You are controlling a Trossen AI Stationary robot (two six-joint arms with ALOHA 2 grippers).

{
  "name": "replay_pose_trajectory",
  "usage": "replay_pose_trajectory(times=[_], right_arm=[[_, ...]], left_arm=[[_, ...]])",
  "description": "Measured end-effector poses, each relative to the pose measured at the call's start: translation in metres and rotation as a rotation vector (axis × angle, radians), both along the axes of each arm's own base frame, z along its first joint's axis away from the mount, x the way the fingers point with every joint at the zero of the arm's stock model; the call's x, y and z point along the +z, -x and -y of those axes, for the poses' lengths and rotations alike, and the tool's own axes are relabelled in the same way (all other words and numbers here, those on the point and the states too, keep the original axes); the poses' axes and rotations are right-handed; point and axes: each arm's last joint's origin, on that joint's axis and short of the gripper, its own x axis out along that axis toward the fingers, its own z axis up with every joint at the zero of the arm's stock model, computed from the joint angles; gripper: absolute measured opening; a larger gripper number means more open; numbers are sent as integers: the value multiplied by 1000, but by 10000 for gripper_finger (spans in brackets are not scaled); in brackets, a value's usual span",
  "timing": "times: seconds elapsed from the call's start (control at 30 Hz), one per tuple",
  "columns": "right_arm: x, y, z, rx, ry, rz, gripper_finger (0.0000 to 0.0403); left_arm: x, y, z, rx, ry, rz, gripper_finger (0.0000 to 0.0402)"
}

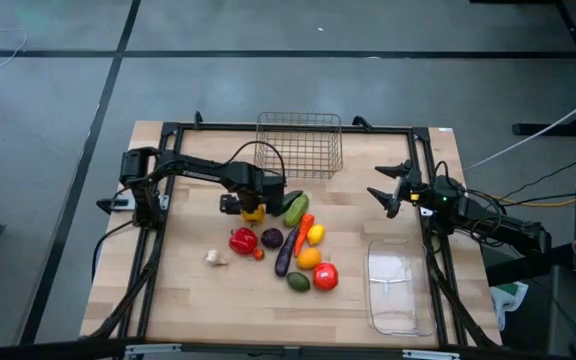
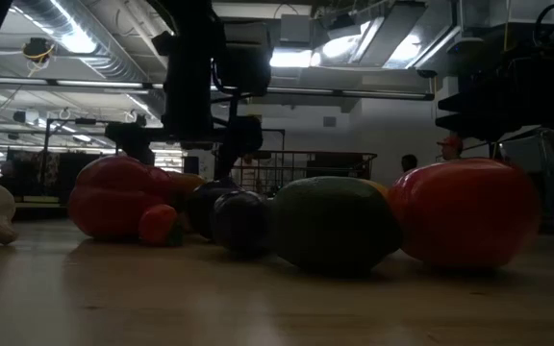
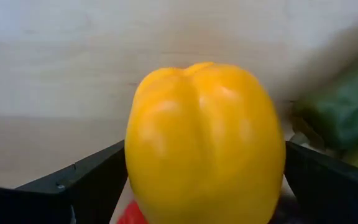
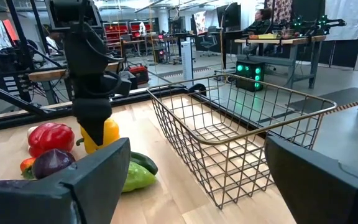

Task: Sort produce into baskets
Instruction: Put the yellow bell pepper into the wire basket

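Two holders stand on the counter [image 1: 188, 290]: the wire basket [image 1: 299, 145] at the far edge and the clear tray [image 1: 399, 288] on the right near the front, both with nothing in them as far as I can see, so the sorting looks barely begun. The left gripper [image 1: 251, 207] has its jaws clamped on a yellow pepper [image 3: 205, 146] at the pile's far-left edge, just short of the basket. The left wrist view shows the pepper bulging between the two dark fingers [image 3: 86, 183], gripped on its rounded flanks.

The main risk, I judge, is that smooth, domed skin: if the hold sits low or off-centre, the pepper could squirt out during the carry and roll among the other produce. A green vegetable [image 1: 295, 209] lies close beside it, and a red pepper [image 1: 243, 240] and a purple piece [image 1: 272, 238] sit just in front; a sideways swing could knock them across the counter. The basket's rim stands high, so a low carry could catch the pepper on the wire.

The right gripper [image 1: 393, 188] waits over the right side, jaws apart, well clear of the pile.
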Motion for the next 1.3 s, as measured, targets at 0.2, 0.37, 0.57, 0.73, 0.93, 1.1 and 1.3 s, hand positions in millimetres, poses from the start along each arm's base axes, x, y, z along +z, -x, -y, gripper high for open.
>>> replay_pose_trajectory(times=[0.2,0.37,0.57,0.73,0.93,1.1,1.3], right_arm=[[0,0,0,0,0,0,370],[0,0,0,0,0,0,370],[0,0,0,0,0,0,370],[0,0,0,0,0,0,370],[0,0,0,-1,0,0,370],[0,0,0,0,0,0,370],[0,0,0,-1,0,0,370]], left_arm=[[1,0,1,-151,-8,9,400],[1,-6,1,-227,-26,68,400],[1,-7,1,-221,-27,73,397],[1,-6,2,-239,-35,58,369],[1,-5,7,-278,-49,45,330],[4,-5,10,-312,-52,51,324],[24,0,13,-325,-68,113,324]])
